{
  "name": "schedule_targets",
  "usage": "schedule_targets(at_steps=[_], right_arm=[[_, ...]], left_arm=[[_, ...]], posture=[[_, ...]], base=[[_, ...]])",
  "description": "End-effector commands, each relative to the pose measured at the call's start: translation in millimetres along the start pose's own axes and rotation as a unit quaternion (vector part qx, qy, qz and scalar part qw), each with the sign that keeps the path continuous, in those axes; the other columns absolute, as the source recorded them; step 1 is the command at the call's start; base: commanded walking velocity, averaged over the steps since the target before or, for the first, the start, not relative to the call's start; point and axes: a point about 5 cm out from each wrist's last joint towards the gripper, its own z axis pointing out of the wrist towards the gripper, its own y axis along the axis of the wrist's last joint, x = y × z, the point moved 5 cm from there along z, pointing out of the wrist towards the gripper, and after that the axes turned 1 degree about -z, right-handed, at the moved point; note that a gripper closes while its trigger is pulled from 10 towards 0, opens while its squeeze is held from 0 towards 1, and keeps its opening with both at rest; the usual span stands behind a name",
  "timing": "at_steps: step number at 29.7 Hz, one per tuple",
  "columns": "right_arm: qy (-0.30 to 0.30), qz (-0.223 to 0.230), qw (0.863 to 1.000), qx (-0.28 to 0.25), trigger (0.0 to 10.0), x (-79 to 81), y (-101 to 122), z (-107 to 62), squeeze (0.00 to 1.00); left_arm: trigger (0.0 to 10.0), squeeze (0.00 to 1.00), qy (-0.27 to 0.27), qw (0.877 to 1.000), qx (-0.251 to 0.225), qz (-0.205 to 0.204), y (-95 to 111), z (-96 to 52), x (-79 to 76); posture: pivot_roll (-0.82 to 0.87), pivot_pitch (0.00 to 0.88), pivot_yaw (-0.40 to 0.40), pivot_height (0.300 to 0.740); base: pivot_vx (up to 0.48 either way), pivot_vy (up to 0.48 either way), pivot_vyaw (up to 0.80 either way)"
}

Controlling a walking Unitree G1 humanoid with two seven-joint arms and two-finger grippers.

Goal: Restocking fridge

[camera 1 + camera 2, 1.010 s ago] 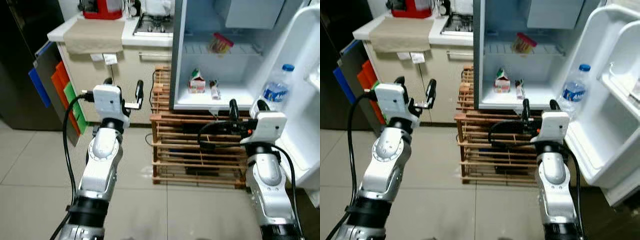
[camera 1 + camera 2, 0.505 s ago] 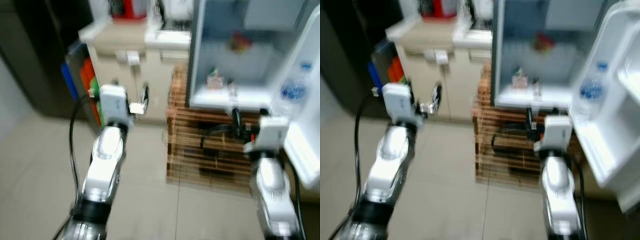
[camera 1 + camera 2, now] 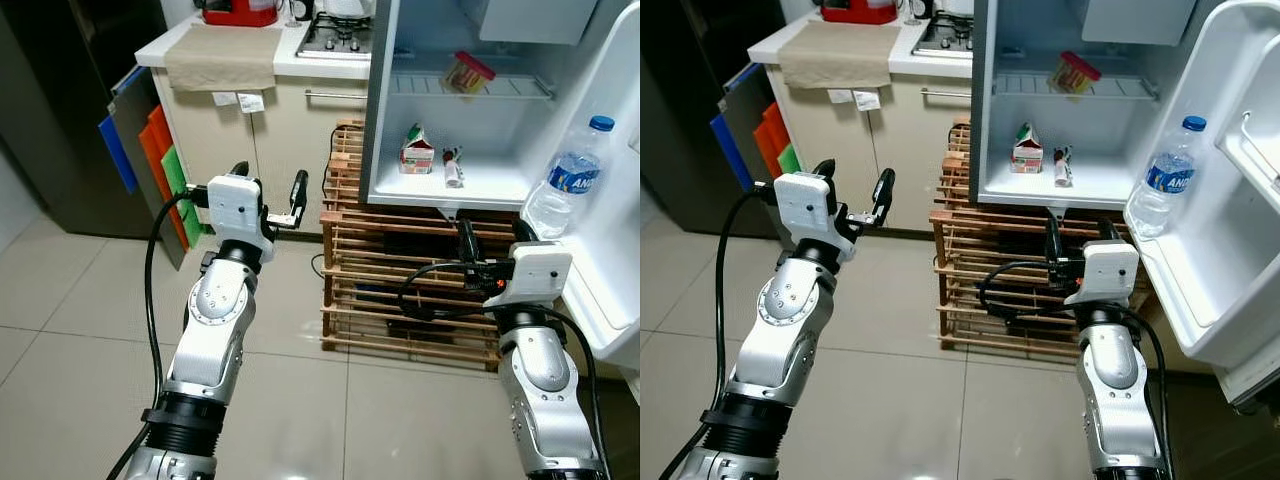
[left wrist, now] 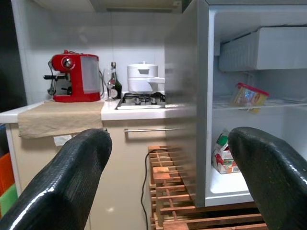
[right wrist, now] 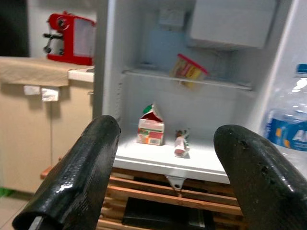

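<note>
Both claws are raised in front of the robot with nothing in them. Left gripper has its fingers spread wide and points toward the kitchen counter; the open fridge lies ahead of it and off to its right. Right gripper also stands wide, fingers aimed up at the fridge's bottom shelf, just short of the wooden rack on which the fridge sits.

Straight beyond the right gripper a small carton stands upright on that shelf, its peaked top up. Just beside it a small bottle lies on its side, its long axis running front to back. Higher up, on the wire shelf, a tub with a red lid rests tilted. To the right of the right gripper, a water bottle stands upright in the door pocket, blue cap on top.

A red coffee machine sits on the counter, ahead of the left gripper.
</note>
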Motion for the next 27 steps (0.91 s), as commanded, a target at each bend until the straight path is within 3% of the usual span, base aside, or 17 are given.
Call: schedule_targets(at_steps=[1,4,12,14,16,20,22,23,26,27], right_arm=[[0.004,-0.006,1.0,-0.001,10.0,-4.0,1.3,-0.9,0.0],[0.014,-0.006,1.0,0.005,10.0,-2.3,-1.6,-1.9,0.0],[0.074,0.001,0.996,0.041,10.0,11.3,-18.3,-11.8,0.0],[0.091,0.007,0.994,0.065,10.0,11.9,-28.3,-18.8,0.0],[0.11,0.026,0.982,0.153,10.0,1.3,-66.6,-44.1,0.0],[0.099,0.035,0.971,0.213,10.0,-14.4,-93.1,-63.4,0.0],[0.083,0.031,0.956,0.281,10.0,-28.9,-120.4,-81.3,0.0],[0.073,0.018,0.941,0.329,10.0,-38.1,-139.8,-97.3,0.0],[0.077,-0.011,0.899,0.432,10.0,-49.9,-175.5,-139.6,0.0],[0.077,-0.011,0.899,0.432,10.0,-49.9,-175.5,-139.6,0.0]], left_arm=[[10.0,0.0,-0.001,1.0,-0.013,-0.005,5.2,-0.9,-0.9],[10.0,0.0,0.0,1.0,-0.013,-0.007,4.5,-1.4,-1.3],[10.0,0.0,0.002,1.0,-0.005,-0.012,0.3,-1.5,-1.7],[10.0,0.0,0.001,1.0,0.002,-0.013,-2.6,-1.2,-1.8],[10.0,0.0,0.0,0.999,0.033,-0.018,-17.7,-0.1,-1.4],[10.0,0.0,-0.002,0.997,0.073,-0.025,-36.5,0.4,-2.6],[10.0,0.0,-0.003,0.987,0.159,-0.012,-73.9,-1.5,-3.7],[10.0,0.0,-0.005,0.975,0.222,0.008,-100.3,-6.8,-3.3],[10.0,0.0,-0.004,0.935,0.353,0.046,-149.9,-29.4,2.2],[10.0,0.0,-0.004,0.935,0.353,0.046,-149.9,-29.4,2.2]], posture=[[-0.15,0.0,0.029,0.74],[-0.15,0.0,0.028,0.74],[-0.15,0.0,0.025,0.74],[-0.15,0.0,0.026,0.74],[-0.17,0.0,0.03,0.74],[-0.17,0.0,0.03,0.74],[-0.19,0.0,0.032,0.74],[-0.19,0.0,0.031,0.74],[-0.2,0.0,0.023,0.74],[-0.2,0.0,0.023,0.74]], base=[[0.0,-0.472,0.0],[0.0,-0.424,0.0],[0.0,0.0,0.0],[0.0,0.0,0.0],[0.0,0.0,0.0],[0.0,0.0,0.0],[0.0,0.0,0.0],[0.0,0.0,0.0],[0.0,0.0,0.0],[0.0,0.0,0.0]])
